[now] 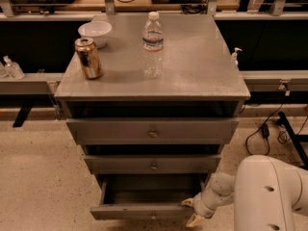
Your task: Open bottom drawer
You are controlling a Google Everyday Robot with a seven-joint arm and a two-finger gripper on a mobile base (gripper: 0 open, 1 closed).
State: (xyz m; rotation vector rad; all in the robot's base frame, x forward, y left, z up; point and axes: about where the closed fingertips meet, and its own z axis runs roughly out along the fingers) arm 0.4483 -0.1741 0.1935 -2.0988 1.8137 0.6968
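While the bottom drawer [144, 211] stands pulled out, the pincer [191, 211], fingers [187, 202] parted, straddles its front corner.

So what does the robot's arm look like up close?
The arm is smooth, rounded white casing with small dark dots, narrowing to a bulbous wrist. Its gripper, at the bottom drawer's right front corner, is cream-yellow. No cables show on it.

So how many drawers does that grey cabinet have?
3, stacked: the top drawer, the middle drawer beneath it, and the bottom drawer lowest, pulled open, with the end effector at its right front corner. None seem hidden.
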